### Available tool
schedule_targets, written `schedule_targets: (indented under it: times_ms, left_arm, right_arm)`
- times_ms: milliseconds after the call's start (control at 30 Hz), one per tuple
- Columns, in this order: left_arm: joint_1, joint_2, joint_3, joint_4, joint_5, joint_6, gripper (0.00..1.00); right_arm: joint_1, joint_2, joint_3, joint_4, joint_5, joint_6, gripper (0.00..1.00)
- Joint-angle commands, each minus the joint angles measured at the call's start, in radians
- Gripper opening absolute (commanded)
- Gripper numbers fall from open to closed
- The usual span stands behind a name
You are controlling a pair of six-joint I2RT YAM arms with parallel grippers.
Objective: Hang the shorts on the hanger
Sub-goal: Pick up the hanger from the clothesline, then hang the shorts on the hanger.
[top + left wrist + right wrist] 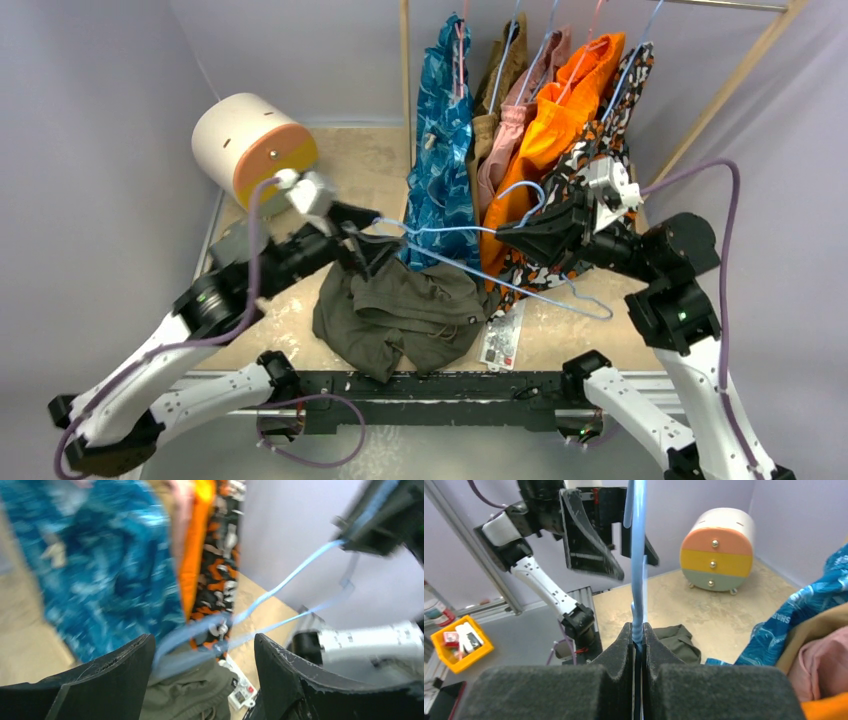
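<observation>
Rack clothes: the blue patterned shorts and other garments hang at the back of the table. They are already on hangers and apart from this job.
Shorts: olive green, lying crumpled on the table at the near edge, under the hanger's left end. I judge they are not yet threaded onto it.
Hanger: light-blue wire, held level in the air above the shorts. This probably keeps its left end free for the fabric to go over.
Right gripper: the jaws are pressed together on the hanger wire near the hook, which steadies it.
Left gripper: the jaws stand wide apart and grip nothing. The hanger's end is at the gap; the shorts lie well below. No finger touches the cloth.
Next move, as I judge: go down, close on the waistband and draw it over the wire.
</observation>
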Motion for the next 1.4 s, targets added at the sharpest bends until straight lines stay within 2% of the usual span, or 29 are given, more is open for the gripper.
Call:
schedule_targets:
  times_ms: [0,67,167,333,500,633,900,1100,1367]
  left_arm:
    - [0.003,-0.197,-0.09,-0.158,-0.548,-0.281,0.73]
    - [0.003,-0.224,-0.115,-0.304,-0.691,-0.46,0.74]
    - [0.003,-0.212,-0.137,-0.523,-0.765,-0.654,0.76]
    - [0.003,-0.125,-0.163,-0.676,-0.683,-0.703,0.76]
    - [0.002,-0.037,-0.211,-0.692,-0.556,-0.685,0.77]
    - [0.003,0.017,-0.27,-0.673,-0.533,-0.681,0.77]
    - [0.001,0.122,-0.386,-0.609,-0.563,-0.706,0.76]
    - [-0.004,0.179,-0.392,-0.571,-0.537,-0.684,0.75]
    - [-0.035,0.282,-0.403,-0.535,-0.602,-0.718,0.78]
  right_arm:
    - [-0.002,-0.051,-0.034,-0.043,0.107,-0.066,0.0]
    - [-0.002,-0.068,-0.061,-0.06,0.095,-0.075,0.0]
    - [-0.002,-0.093,-0.097,-0.083,0.087,-0.083,0.0]
    - [-0.002,-0.108,-0.125,-0.123,0.082,-0.09,0.0]
    - [-0.002,-0.116,-0.127,-0.151,0.089,-0.105,0.0]
    - [-0.002,-0.121,-0.149,-0.14,0.091,-0.108,0.0]
    - [-0.002,-0.132,-0.178,-0.129,0.095,-0.123,0.0]
    - [-0.003,-0.136,-0.191,-0.134,0.092,-0.135,0.0]
    - [-0.002,-0.153,-0.227,-0.111,0.088,-0.134,0.0]
